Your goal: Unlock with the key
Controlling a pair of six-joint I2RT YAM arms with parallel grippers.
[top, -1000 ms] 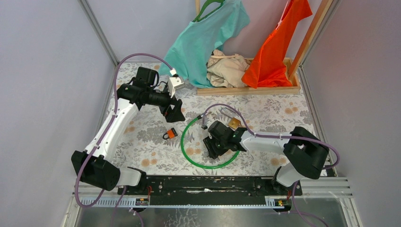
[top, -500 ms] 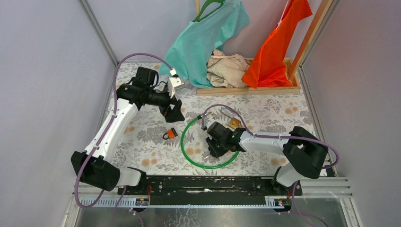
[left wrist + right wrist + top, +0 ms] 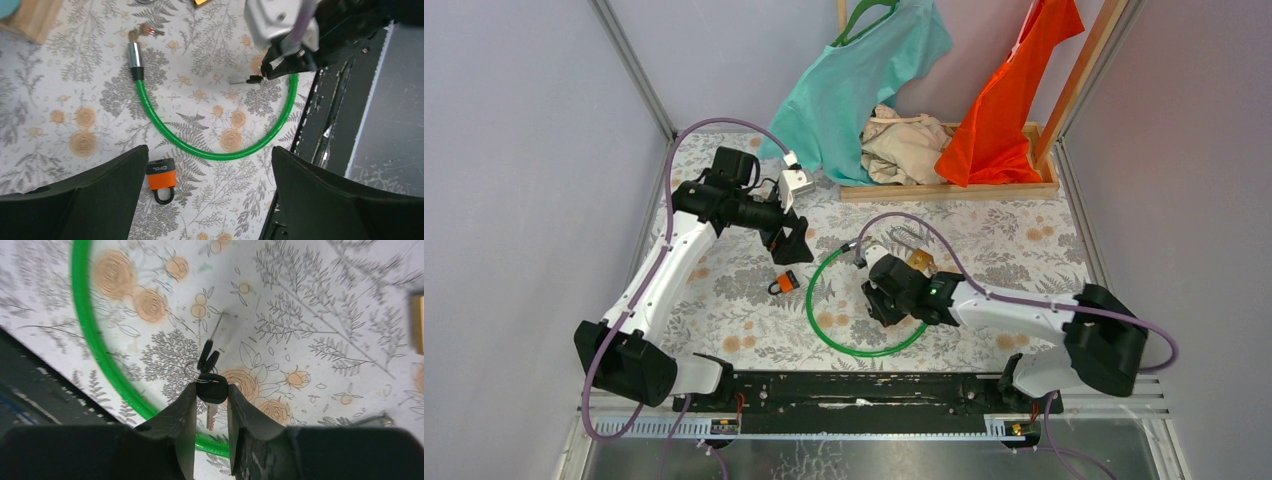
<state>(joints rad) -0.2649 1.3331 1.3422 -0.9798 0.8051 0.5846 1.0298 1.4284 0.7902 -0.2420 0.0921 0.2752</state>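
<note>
An orange padlock lies on the flowered table, also in the left wrist view. My left gripper is open and empty, hovering above it; the padlock sits by the left finger. My right gripper is shut on the black head of a key, whose blade points back between the fingers. Other keys hang from the same ring just off the table. The bunch also shows in the left wrist view.
A green cable lock loops around the right gripper, its metal cylinder with keys at the far end. A brass padlock lies behind the right gripper. A wooden rack with clothes stands at the back.
My right arm has swung its elbow to the right, and its gripper has risen slightly with the key in it. The left gripper has barely moved.
</note>
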